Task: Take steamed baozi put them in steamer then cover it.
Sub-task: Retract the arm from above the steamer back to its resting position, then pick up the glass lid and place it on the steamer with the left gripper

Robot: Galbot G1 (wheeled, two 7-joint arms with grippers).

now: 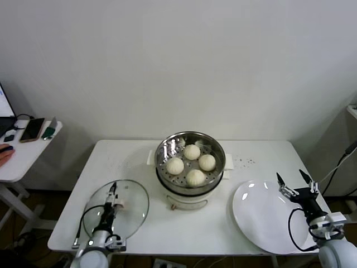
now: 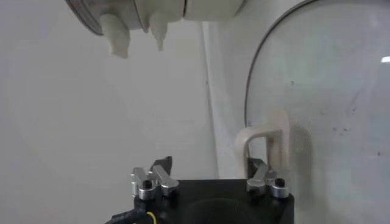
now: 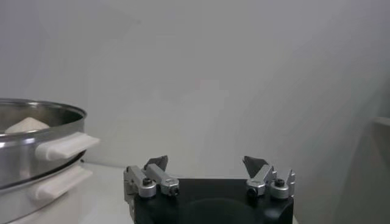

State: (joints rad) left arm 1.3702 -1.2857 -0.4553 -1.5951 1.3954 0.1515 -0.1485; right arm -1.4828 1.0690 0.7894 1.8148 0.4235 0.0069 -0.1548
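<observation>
L gripper (image 1: 114, 192) at cover (image 1: 131, 209) handle, 4 baozi (image 1: 192, 152) in steamer (image 1: 189, 181)

Left pincer (image 2: 209, 172) fingertips behind cover (image 2: 329, 109) handle

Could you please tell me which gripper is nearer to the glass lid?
Left. The left gripper is right over the lid, around its handle. The right gripper hangs across the table, over the plate.

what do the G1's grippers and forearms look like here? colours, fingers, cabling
Both match: the left gripper and right gripper have black block bodies, silver metal finger mounts with dark screws, and pointed black fingertips. Black cables loop beside each wrist; a yellow wire shows at the left one. Forearm housings are light grey.
</observation>
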